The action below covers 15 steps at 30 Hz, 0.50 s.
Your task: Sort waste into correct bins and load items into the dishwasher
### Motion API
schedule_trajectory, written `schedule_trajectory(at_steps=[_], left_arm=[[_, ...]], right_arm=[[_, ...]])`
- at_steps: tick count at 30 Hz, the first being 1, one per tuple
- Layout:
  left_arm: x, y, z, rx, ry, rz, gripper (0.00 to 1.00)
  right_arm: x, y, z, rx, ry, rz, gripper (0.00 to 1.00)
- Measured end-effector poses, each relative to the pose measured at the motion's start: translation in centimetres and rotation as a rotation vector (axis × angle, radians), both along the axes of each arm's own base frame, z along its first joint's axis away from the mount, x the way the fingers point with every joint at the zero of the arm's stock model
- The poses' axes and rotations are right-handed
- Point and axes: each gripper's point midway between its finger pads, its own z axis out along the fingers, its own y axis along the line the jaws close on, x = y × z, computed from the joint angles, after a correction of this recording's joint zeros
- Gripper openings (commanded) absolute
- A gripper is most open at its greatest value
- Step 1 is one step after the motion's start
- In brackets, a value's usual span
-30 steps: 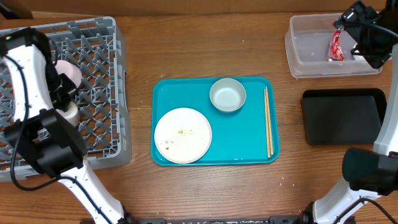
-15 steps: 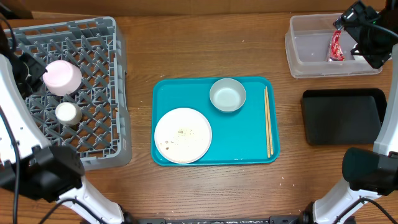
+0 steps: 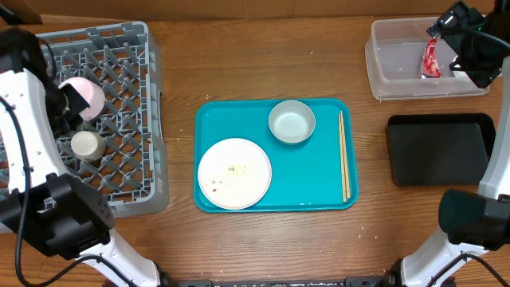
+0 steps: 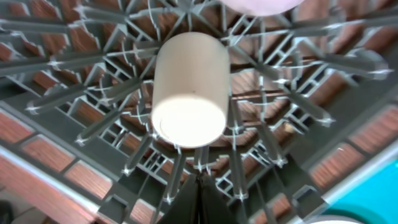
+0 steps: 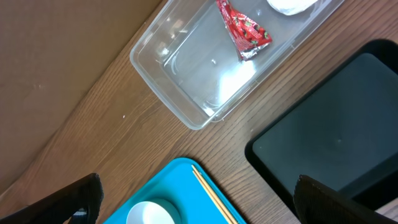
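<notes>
Wooden table (image 3: 239,68) bearing the dish rack (image 3: 127,40); possibly cardboard (image 5: 50,62) behind.

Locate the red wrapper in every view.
Overhead: red wrapper at upper right, inside the clear tub.
Right wrist: wrapper at top centre, in the same tub.
Left wrist: not in it.
Shared landmark: teal tray.

A brown wooden tabletop (image 3: 263,56) carries four things. A grey dish rack (image 3: 131,171) sits at the left, a teal tray (image 3: 311,171) in the middle, and at the right a clear tub (image 3: 398,68), with a black tray (image 3: 438,151) near it, not touching.
</notes>
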Motion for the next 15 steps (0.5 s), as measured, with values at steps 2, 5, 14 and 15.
schedule_trajectory(at_steps=[2,5,14,15], left_arm=[[-0.2,-0.1,-1.5,-0.007,0.021,0.0,0.04],[-0.4,-0.1,-3.3,-0.015,0.043,0.001,0.04],[-0.1,1.9,-5.3,0.058,0.025,0.054,0.04],[-0.1,2.1,-5.5,0.064,0.024,0.059,0.04]], right_arm=[[0.0,0.0,0.0,0.0,0.0,0.001,1.0],[0.0,0.0,0.0,0.0,0.0,0.001,1.0],[0.0,0.0,0.0,0.0,0.0,0.001,1.0],[0.0,0.0,0.0,0.0,0.0,0.0,1.0]])
